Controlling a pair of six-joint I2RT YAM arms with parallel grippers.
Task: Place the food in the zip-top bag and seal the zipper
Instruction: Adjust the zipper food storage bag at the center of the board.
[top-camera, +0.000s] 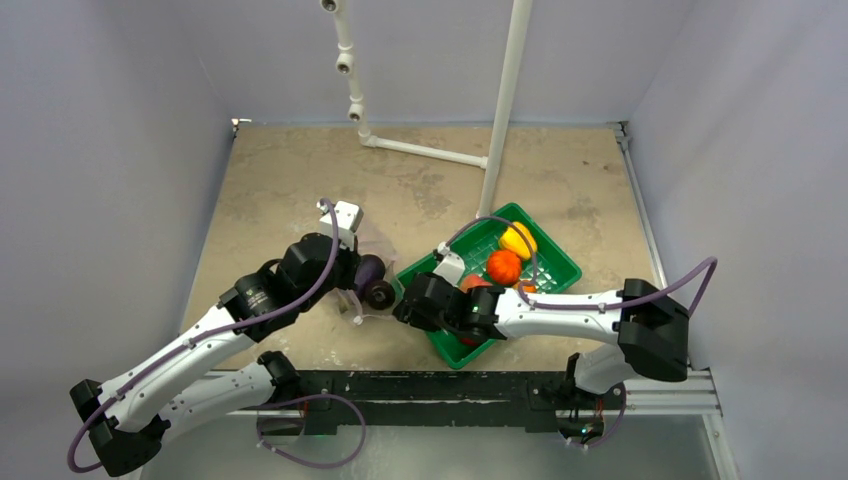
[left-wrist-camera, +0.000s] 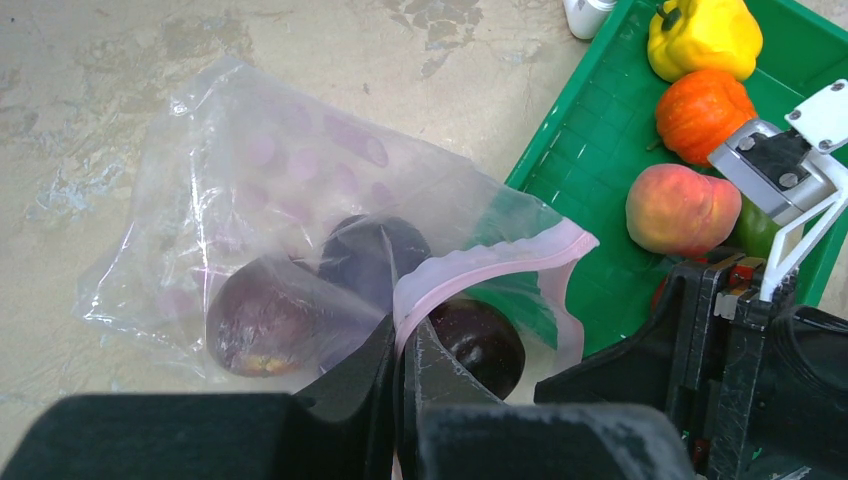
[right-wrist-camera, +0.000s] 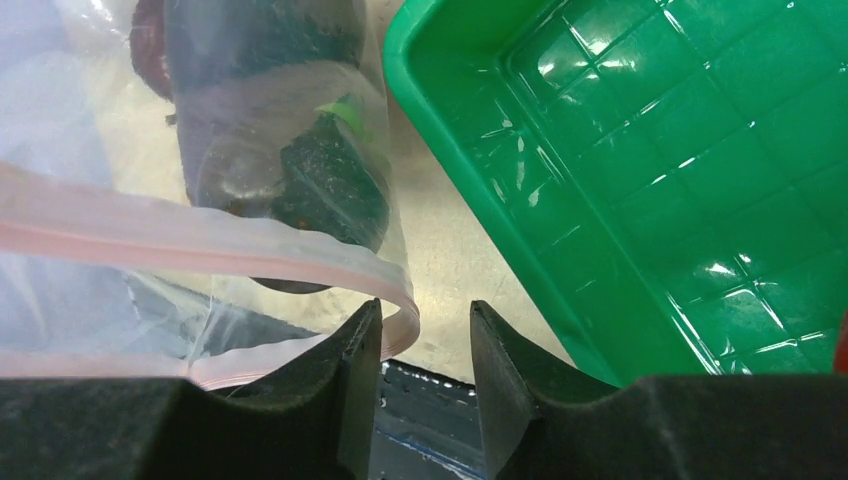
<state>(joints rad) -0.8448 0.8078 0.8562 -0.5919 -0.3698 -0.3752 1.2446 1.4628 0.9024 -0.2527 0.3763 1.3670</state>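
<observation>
Fingers of the left gripper (left-wrist-camera: 398, 345) were pressed together on the zipper (left-wrist-camera: 500, 262), pinching the pink strip at the near edge of the mouth of the zip-top bag (left-wrist-camera: 260, 170). The right gripper (right-wrist-camera: 425, 330) had its jaws apart with the curled end of the zipper between them, just inside one finger. Past the pinch, the mouth stood partly open, and dark purple food (left-wrist-camera: 270, 325) lay inside the clear plastic on the table (left-wrist-camera: 100, 80). Beside the bag sat the green tray (left-wrist-camera: 570, 150), holding the peach (left-wrist-camera: 682, 208), then the orange fruit (left-wrist-camera: 703, 112), and farthest the yellow pepper (left-wrist-camera: 703, 35)
</observation>
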